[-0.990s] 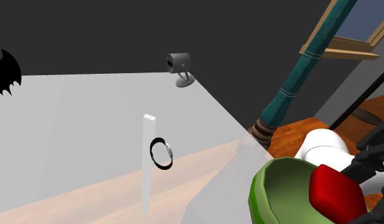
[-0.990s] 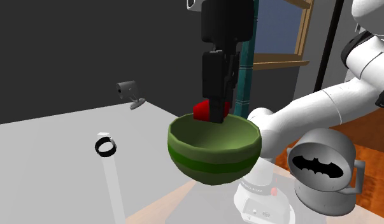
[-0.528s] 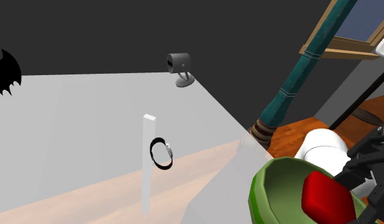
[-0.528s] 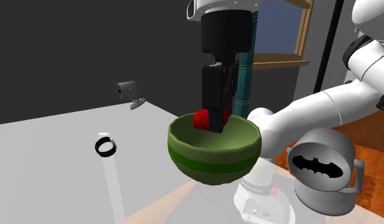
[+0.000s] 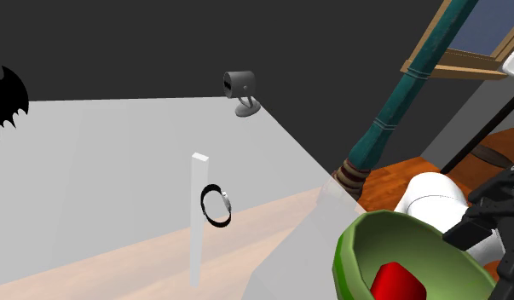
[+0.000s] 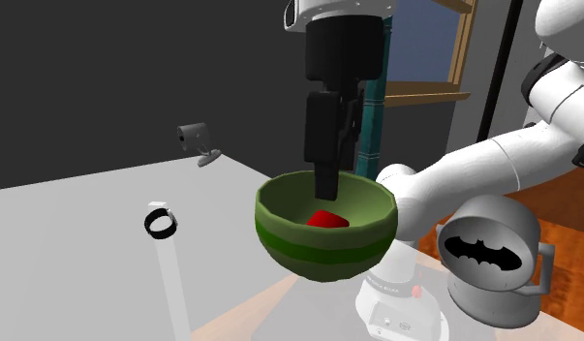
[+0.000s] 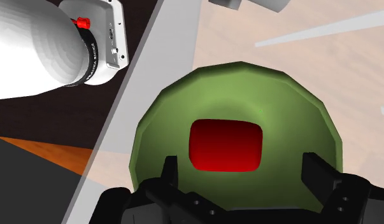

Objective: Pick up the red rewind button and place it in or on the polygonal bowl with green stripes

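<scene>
Glossy red rounded-square button (image 7: 225, 145) dropped into faceted green bowl (image 7: 298, 108), hand (image 7: 241, 167) released above

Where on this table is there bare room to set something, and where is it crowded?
Bare: the grey table between the small camera and the black ring, and the stretch on the shoulder view's left of the white post. Crowded: around the green bowl, red button inside, open claw above, bat-marked pot beside.

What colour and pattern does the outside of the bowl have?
The bowl is green with darker green bands; best seen in the second exterior view.
</scene>
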Tool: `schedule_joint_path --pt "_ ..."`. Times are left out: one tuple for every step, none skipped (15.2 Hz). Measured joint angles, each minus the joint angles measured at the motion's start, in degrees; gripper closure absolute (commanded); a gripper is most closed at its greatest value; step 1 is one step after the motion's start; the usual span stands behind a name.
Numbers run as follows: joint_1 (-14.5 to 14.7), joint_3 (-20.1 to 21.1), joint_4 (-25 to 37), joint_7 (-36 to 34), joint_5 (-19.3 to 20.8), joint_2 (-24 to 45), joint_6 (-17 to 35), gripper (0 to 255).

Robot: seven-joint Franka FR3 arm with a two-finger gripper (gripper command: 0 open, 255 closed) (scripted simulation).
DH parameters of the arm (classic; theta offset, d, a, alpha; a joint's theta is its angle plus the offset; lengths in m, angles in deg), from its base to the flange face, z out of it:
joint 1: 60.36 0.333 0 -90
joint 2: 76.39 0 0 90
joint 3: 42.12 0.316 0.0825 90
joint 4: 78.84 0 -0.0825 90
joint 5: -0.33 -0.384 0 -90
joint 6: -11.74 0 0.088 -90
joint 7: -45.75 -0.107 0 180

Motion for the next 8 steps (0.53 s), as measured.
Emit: schedule_joint_path --pt "-0.27 -0.12 1.19 -0.18 0.22 0.64 -0.52 0" --pt "-0.65 -0.51 2.95 -0.27 0.72 1.63 -1.34 0" --pt "-1.09 -0.63 5.4 -0.81 0.99 2.83 -2.48 0" --pt "-1.49 -1.18 7.75 -0.96 1.62 4.03 -3.7 0" --pt "-1.52 -1.54 8.67 -1.06 1.89 4.34 -4.4 0" --pt "-1.57 -1.56 9.06 -1.15 1.94 4.5 -4.61 0" --pt "-1.57 -1.61 9.23 -1.19 1.98 4.55 -4.75 0" --pt "-1.59 -1.62 9.36 -1.22 2.0 4.6 -4.83 0"
